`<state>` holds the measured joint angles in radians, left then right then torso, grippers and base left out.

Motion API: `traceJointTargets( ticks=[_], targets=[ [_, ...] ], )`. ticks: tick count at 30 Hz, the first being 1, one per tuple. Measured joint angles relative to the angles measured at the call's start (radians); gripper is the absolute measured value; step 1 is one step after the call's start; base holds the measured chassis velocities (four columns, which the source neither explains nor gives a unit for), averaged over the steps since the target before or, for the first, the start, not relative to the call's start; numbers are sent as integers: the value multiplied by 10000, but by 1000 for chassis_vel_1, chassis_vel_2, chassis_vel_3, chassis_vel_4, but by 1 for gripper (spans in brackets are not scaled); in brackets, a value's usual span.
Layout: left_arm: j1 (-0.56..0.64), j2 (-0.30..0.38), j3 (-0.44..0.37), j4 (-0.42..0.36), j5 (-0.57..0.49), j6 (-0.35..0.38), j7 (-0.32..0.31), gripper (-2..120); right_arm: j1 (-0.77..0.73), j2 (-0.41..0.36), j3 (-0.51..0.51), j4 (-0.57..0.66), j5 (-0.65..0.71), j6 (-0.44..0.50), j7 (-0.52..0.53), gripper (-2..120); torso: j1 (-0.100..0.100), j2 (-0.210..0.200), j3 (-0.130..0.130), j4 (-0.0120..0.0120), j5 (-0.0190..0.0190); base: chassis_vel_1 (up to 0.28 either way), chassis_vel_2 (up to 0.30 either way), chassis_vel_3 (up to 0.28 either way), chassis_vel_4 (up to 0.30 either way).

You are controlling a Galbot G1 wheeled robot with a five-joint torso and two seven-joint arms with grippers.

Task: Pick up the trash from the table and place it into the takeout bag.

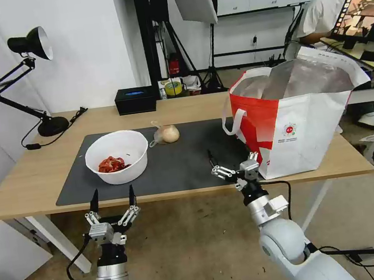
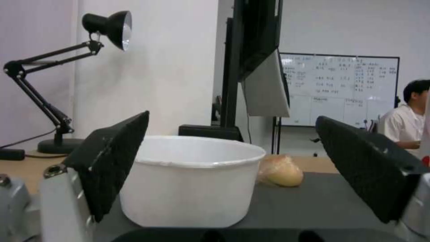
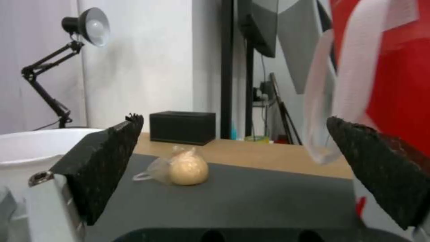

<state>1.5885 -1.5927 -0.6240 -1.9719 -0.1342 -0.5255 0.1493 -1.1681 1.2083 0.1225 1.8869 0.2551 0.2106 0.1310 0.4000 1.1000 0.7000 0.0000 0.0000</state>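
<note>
Nearest the camera, the left gripper (image 1: 112,196) is held just off the near edge of the table (image 1: 28,188), its jaws spread wide and empty, directly in front of the white bowl (image 1: 117,157). Red scraps (image 1: 112,164) are seen lying inside the bowl, which stands on the left part of the dark grey mat (image 1: 185,158). In the left wrist view the bowl (image 2: 192,179) is framed squarely between the two black pads (image 2: 112,161).

Just right of the bowl and a little farther back, the clear bag with a yellowish lump (image 1: 166,134) is seen resting on the mat. Behind it, at the table's far edge, a black box (image 1: 136,100) is set well apart.

Right of the bowl, the right gripper (image 1: 233,168) is poised over the mat's near edge, likewise released and holding nothing, just beside the takeout bag (image 1: 295,121), whose white loop handle (image 3: 331,94) hangs close to it in the right wrist view.

Nothing is grasped yet, so the task is judged to be at an approach, most likely of the right gripper toward the bagged lump. A forward reach and a closing on the bagged lump would be called for.

Open mat is left between the bowl and the takeout bag for carrying across; the tote's tall open mouth must be cleared from above.
</note>
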Motion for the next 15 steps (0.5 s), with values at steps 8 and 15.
traceJointTargets(
  ticks=[8,15],
  targets=[
    [74,-1,-39,34,1,-67,0,100,1025,-356,-548,-388,583,-428,5,100,0,0,0,0,-1,0,0,0,0],
    [47,-2,-42,51,4,-78,1,100,2032,-417,-1133,-943,1112,-722,84,100,0,0,0,0,0,0,0,0,0]
  ],
)
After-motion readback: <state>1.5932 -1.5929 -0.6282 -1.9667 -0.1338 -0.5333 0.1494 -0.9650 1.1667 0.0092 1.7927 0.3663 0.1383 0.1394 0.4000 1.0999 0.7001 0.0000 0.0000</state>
